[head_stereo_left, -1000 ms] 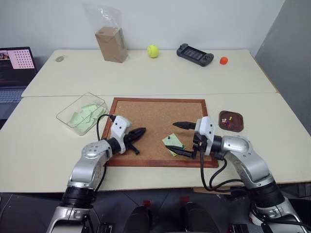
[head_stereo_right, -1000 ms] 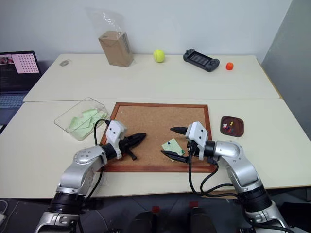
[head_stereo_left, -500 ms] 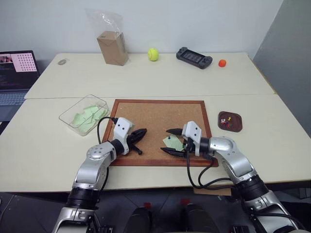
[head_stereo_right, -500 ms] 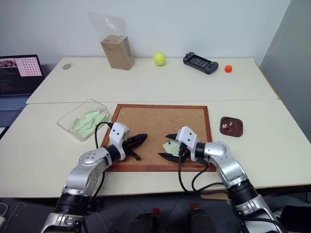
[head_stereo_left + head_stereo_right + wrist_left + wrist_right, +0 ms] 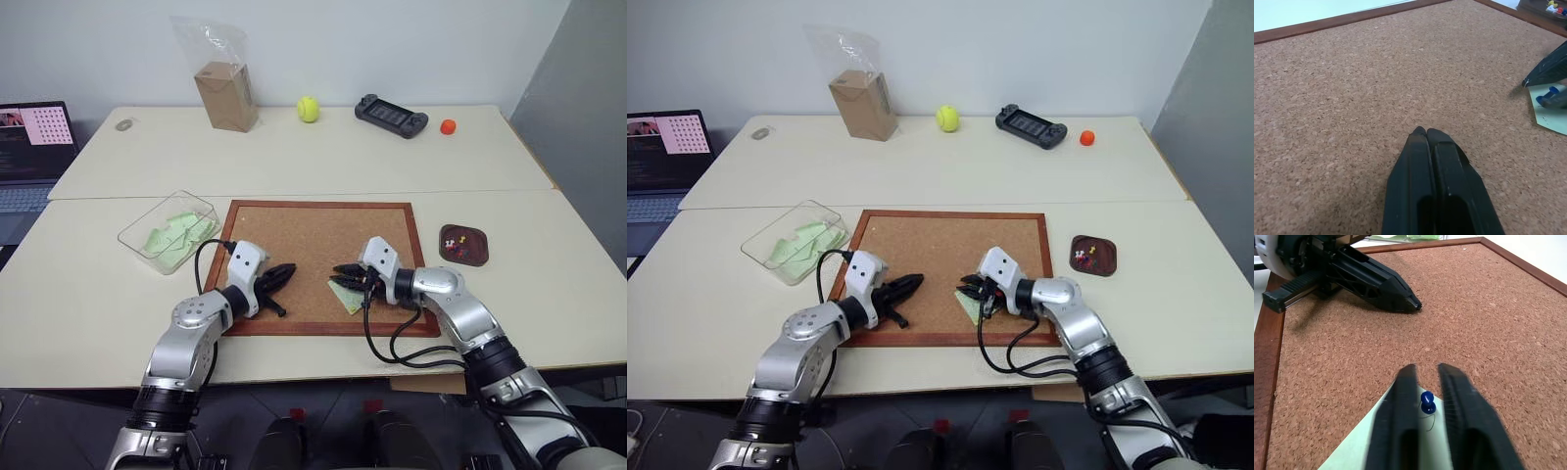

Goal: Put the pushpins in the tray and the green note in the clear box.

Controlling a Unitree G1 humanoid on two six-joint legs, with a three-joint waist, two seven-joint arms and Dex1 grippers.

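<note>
near the corkboard's front edge, right gripper is closing on a blue pushpin stuck in the green note, fingers straddling its head; left gripper sits shut, further off.

A: Where is there room over the corkboard?

B: Its far half is bare cork. On the near half, the left gripper sits low with jaws pressed together, and the right gripper is down at the green note, jaws set narrowly either side of a blue pushpin.

A: Between the two?

B: A narrow strip of cork only.

A: And the sides?

B: The clear box stands just off the board's left edge, the tray near its right. Bare bench lies in front of the box.
</note>
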